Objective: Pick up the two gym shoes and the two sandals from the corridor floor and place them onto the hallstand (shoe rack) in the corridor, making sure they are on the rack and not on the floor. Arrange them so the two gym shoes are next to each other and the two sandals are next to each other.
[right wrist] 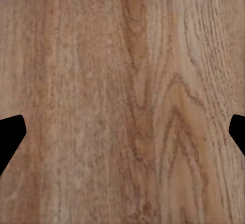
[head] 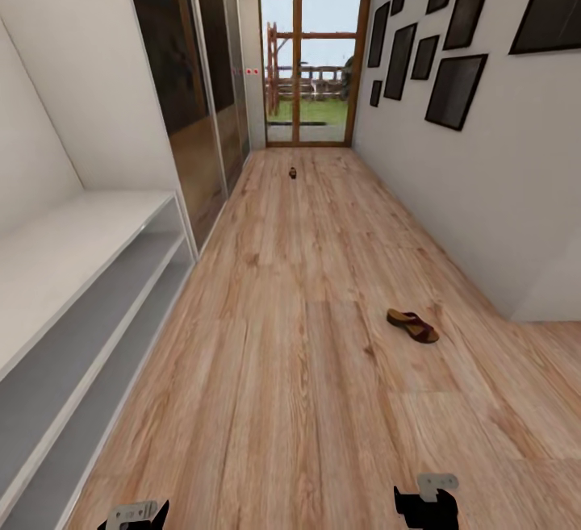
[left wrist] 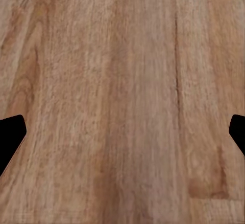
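Head view: one sandal [head: 412, 326] lies on corridor floor [head: 290, 369], right of centre; hallstand [head: 81, 304] at left. Wrist views: left tool [left wrist: 122, 132] and right tool [right wrist: 122, 132] both spread wide, empty, over planks.

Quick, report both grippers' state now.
Left gripper: open, empty, over bare floor.
Right gripper: open, empty.
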### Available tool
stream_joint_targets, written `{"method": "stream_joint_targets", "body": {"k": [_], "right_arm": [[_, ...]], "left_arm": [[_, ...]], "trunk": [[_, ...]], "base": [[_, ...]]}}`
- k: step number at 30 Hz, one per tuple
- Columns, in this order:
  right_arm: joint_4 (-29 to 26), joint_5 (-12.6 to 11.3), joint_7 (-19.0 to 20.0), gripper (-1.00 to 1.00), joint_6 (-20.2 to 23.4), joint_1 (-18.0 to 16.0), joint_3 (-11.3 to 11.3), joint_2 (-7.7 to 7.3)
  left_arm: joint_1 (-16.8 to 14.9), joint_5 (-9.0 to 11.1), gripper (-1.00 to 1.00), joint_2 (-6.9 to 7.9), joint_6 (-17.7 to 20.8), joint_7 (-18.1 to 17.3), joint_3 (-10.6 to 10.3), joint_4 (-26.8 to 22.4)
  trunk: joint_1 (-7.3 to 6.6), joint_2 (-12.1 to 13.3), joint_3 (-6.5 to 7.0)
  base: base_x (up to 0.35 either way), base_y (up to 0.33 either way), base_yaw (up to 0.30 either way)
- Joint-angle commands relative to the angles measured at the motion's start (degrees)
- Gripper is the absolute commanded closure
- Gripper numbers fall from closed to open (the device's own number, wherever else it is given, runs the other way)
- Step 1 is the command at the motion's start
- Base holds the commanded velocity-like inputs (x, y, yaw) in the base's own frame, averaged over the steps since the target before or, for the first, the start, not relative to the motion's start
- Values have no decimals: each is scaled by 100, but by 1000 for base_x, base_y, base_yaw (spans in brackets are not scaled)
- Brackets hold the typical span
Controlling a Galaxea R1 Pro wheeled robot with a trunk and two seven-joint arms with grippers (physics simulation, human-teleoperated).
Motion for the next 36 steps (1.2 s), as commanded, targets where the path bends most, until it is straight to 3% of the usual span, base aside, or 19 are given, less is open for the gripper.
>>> {"method": "stream_joint_targets", "body": {"k": [1, 36], "right_arm": [[7, 61, -18, -100, -17, -4, -45, 1], [7, 61, -18, -100, -13, -4, -45, 1]], "left_arm": [[-3, 44, -100, -2, 1, -60, 27, 6], [-4, 51, -100, 0, 1, -60, 28, 6]], "trunk": [[2, -1, -5], [2, -1, -5]], "base": [[339, 0, 0], [339, 0, 0]]}}
